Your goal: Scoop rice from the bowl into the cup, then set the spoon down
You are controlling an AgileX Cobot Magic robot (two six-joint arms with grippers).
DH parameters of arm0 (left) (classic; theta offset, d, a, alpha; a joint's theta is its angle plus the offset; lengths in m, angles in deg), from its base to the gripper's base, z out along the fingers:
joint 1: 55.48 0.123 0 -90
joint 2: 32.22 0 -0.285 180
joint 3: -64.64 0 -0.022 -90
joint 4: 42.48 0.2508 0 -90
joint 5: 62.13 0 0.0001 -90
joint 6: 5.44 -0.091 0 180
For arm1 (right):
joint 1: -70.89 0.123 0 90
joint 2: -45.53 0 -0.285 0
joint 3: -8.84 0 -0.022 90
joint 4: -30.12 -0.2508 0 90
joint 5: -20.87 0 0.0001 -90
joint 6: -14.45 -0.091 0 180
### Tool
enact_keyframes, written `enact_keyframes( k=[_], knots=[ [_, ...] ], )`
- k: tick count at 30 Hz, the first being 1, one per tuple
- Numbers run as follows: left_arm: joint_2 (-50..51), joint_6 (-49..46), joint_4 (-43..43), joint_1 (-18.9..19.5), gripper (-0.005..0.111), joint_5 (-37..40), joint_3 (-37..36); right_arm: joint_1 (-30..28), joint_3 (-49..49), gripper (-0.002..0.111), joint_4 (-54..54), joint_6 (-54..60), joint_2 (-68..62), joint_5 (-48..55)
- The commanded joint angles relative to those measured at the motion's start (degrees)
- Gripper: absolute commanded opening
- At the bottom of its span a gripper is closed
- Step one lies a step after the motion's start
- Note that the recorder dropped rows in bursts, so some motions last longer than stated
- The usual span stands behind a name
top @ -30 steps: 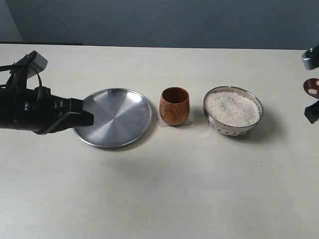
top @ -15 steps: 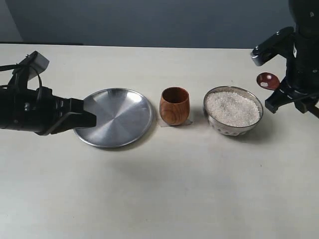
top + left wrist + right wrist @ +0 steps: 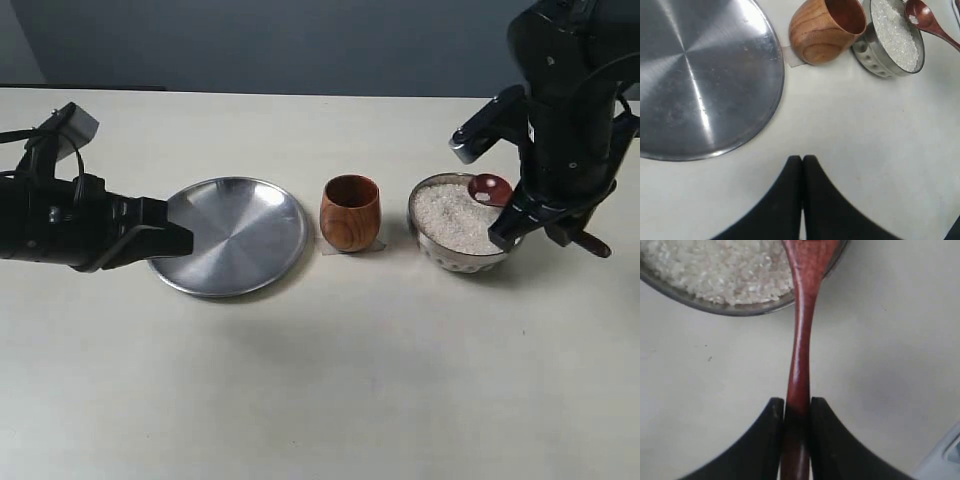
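The steel bowl (image 3: 432,245) of white rice (image 3: 448,218) stands right of the wooden cup (image 3: 350,213). My right gripper (image 3: 797,401) is shut on the handle of the dark wooden spoon (image 3: 801,335). The spoon's small oval bowl (image 3: 489,188) hangs over the far right rim of the steel bowl, with a few grains in it. The right arm (image 3: 565,120) looms above the bowl and hides its right edge. My left gripper (image 3: 802,158) is shut on nothing, well above the table beside the plate. The cup (image 3: 826,29), bowl (image 3: 874,52) and spoon (image 3: 925,20) also show in the left wrist view.
A flat steel plate (image 3: 232,235) lies left of the cup, with the left arm (image 3: 70,220) at its left edge. A scrap of clear tape (image 3: 378,243) sits under the cup. Bare table stretches along the front.
The right arm has swung in from the right edge, carrying the spoon leftward until its bowl is over the rice bowl's rim. The left arm has stayed put.
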Motion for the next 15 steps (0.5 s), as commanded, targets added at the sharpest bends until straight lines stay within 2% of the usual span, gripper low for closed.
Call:
enact_keyframes(
  k=[1,10,15],
  knots=[
    [-0.1,-0.2,-0.6,-0.2,0.000,0.6,0.2,0.2,0.3,-0.001,1.7,0.4,0.2,0.1],
    [-0.1,-0.2,-0.6,-0.2,0.000,0.6,0.2,0.5,0.3,-0.001,6.1,-2.6,-2.5,0.1],
    [-0.1,-0.2,-0.6,-0.2,0.000,0.6,0.2,3.9,0.3,-0.001,12.4,-6.8,-3.0,0.1]
  ],
)
